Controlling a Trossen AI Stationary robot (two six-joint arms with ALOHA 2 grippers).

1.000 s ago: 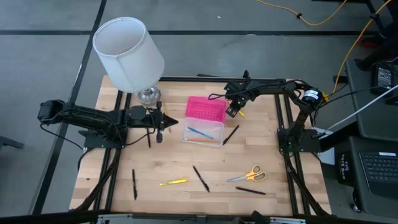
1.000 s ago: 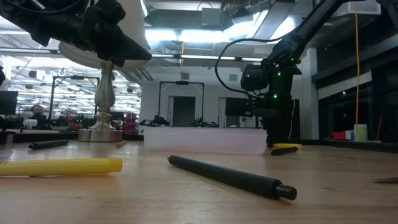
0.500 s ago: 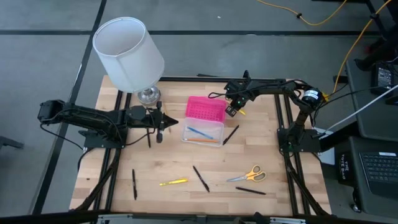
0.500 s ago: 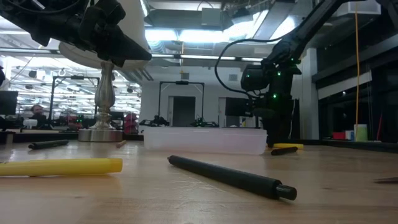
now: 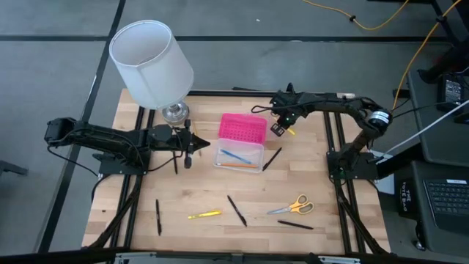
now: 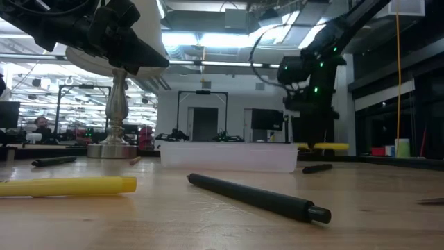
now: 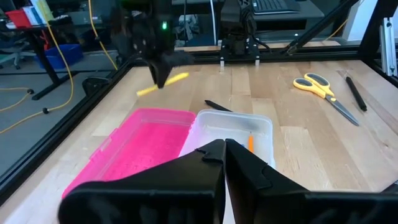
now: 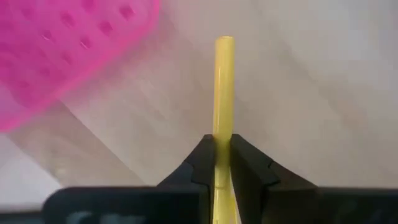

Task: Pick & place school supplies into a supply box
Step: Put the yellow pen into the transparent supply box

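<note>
**Clerk:** High view, item one?

**Robot:** My right gripper (image 5: pixel 281 129), closed on a yellow pencil (image 8: pixel 222 93). It hangs over the desk's far part, just beside the pink lid (image 5: pixel 242 127). I took the pencil near its middle, so it sticks out on both sides of my fingers (image 8: pixel 249 168). The low view shows it clear of the wood, level.

**Clerk:** Item two, the box?

**Robot:** Clear base (image 5: pixel 239 158), mid-desk, nearer the far edge, with the lid folded open flat on its far side. Open side up, so things drop straight in. A blue pen (image 5: pixel 234 155) and an orange one (image 5: pixel 237 165) lie inside.

**Clerk:** Left side?

**Robot:** My left gripper (image 5: pixel 188 152), fingers pressed together on nothing, waits beside the lamp (image 5: pixel 151 62), towards the left edge.

**Clerk:** Loose stock?

**Robot:** Black pen (image 5: pixel 272 158) just right of the base. Near the front edge, from the left: black pen (image 5: pixel 158 217), yellow marker (image 5: pixel 204 215), black pen (image 5: pixel 237 210), scissors (image 5: pixel 291 206), black pen (image 5: pixel 295 225). Most of the job is left, I judge.

**Clerk:** Next?

**Robot:** Carry the pencil over the base, turned along its length so it fits.
</note>
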